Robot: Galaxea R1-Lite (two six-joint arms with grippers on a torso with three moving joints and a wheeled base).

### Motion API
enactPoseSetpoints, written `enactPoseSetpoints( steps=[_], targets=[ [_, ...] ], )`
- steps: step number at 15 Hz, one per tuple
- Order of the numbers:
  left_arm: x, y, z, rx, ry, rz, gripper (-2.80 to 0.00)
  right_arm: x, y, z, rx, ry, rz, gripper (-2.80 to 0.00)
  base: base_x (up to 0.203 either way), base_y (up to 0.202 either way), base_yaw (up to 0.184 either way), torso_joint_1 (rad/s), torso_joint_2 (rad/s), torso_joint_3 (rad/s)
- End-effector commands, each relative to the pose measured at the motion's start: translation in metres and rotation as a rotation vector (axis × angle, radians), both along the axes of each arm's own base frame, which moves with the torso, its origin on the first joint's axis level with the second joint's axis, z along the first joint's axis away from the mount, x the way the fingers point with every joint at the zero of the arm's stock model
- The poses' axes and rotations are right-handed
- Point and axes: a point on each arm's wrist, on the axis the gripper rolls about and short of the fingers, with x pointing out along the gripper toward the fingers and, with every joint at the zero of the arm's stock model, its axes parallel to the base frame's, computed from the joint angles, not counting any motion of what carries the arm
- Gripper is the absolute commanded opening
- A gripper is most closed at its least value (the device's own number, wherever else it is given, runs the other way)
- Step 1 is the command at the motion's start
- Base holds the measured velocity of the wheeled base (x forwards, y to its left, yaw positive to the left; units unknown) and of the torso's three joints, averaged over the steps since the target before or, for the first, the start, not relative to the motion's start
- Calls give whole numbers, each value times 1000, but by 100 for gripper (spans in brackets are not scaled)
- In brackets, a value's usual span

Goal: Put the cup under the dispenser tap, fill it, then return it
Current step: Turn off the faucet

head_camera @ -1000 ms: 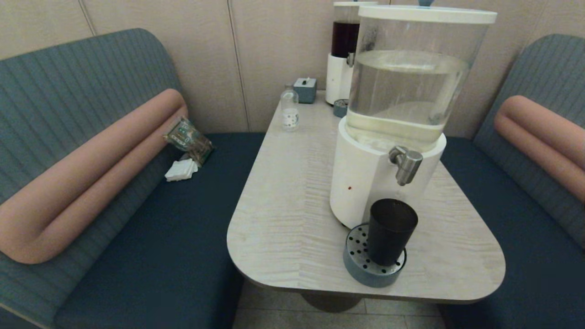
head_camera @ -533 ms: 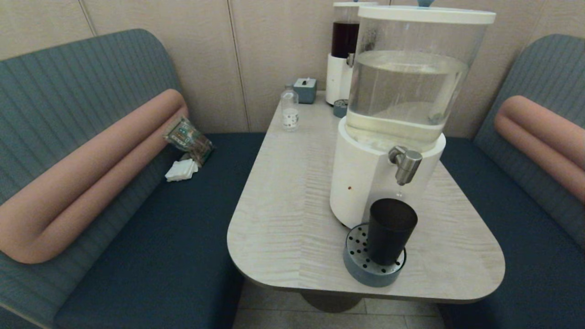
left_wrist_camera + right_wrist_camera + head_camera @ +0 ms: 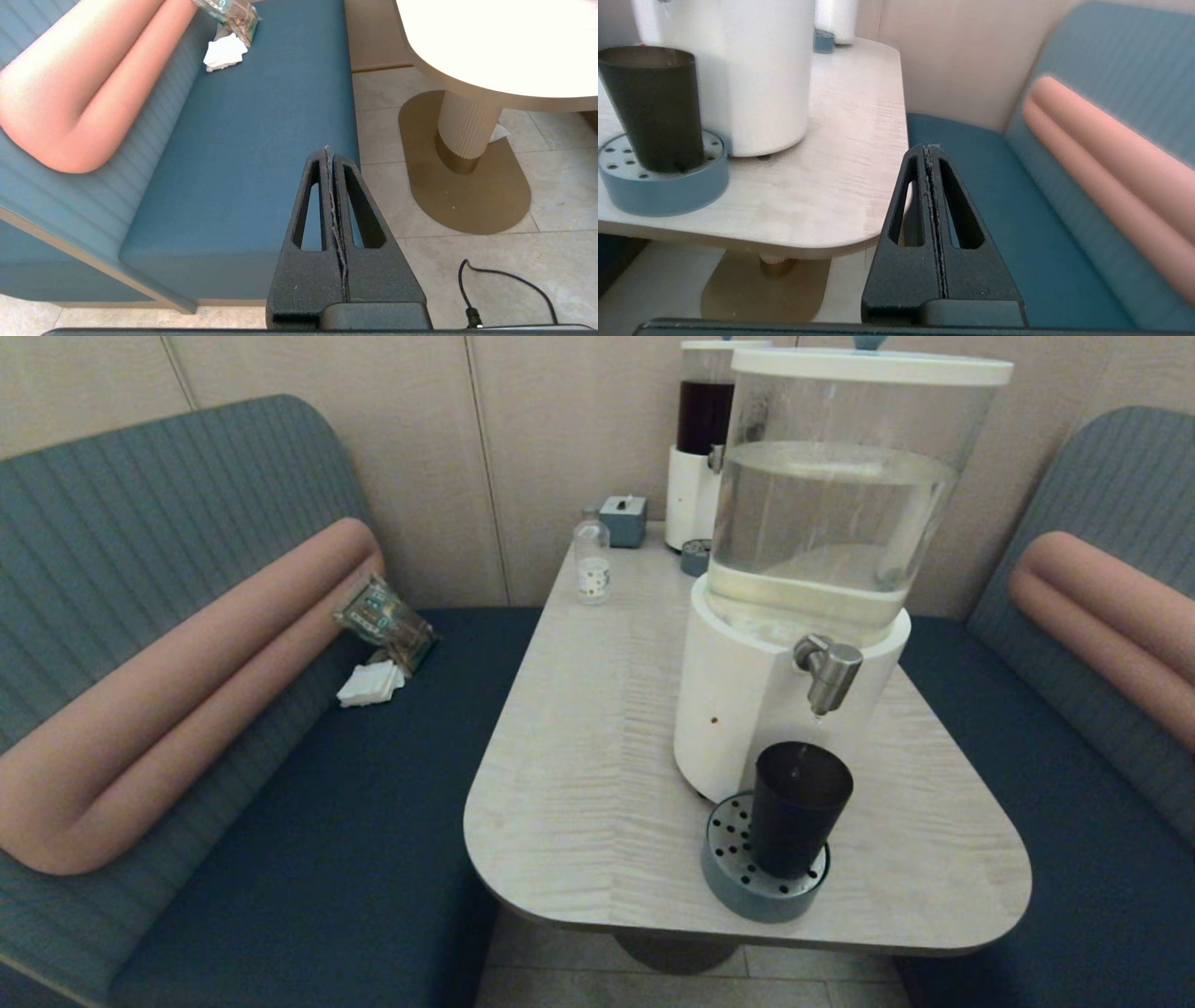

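The dark tumbler cup [image 3: 798,807] stands upright on the round blue-grey drip tray [image 3: 738,887], right below the brushed-silver dispenser tap [image 3: 826,670] of the big clear-tank dispenser [image 3: 831,513]. A thin drip hangs under the nozzle. In the right wrist view the cup [image 3: 654,107] stands on the tray [image 3: 668,186] before the white base. Neither arm shows in the head view. My right gripper [image 3: 930,149] is shut and empty, low beside the table's near right corner. My left gripper [image 3: 328,151] is shut and empty over the left bench's front edge.
At the table's far end stand a slim dark-liquid dispenser [image 3: 705,439], a small clear bottle [image 3: 591,565] and a blue tissue box [image 3: 624,518]. Snack packs [image 3: 385,621] and napkins [image 3: 371,683] lie on the left bench. The table pedestal [image 3: 465,126] stands on the tiled floor.
Nothing but my right gripper has moved; it is lower now. The cup stays on the drip tray under the tap, and a little water still drips from the nozzle.
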Motion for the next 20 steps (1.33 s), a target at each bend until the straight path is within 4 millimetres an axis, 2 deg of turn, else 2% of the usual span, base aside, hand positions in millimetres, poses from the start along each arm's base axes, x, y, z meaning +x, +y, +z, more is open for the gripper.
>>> enactPoseSetpoints(
  steps=[1, 5, 13, 16, 17, 18, 20],
  targets=[
    [0, 0, 0, 1, 2, 1, -280, 5, 1, -21, 3, 157, 60, -280, 0, 0, 0, 0, 0, 0],
    [0, 0, 0, 1, 2, 1, -280, 5, 2, -32, 124, 296, 123, -280, 0, 0, 0, 0, 0, 0],
    [0, 0, 0, 0, 0, -3, -280, 5, 2, -30, 157, 257, 126, -280, 0, 0, 0, 0, 0, 0],
    [-2, -1, 7, 30, -24, -32, -280, 5, 2, -30, 158, 257, 127, -280, 0, 0, 0, 0, 0, 0],
    [-4, -1, 16, 29, -48, -52, -280, 5, 2, -30, 158, 257, 126, -280, 0, 0, 0, 0, 0, 0],
    [-10, -2, 35, 27, -91, -75, -280, 5, 2, -30, 158, 257, 127, -280, 0, 0, 0, 0, 0, 0],
    [-20, -3, 90, 4, -171, -109, -280, 5, 2, -30, 158, 257, 126, -280, 0, 0, 0, 0, 0, 0]
  ],
)
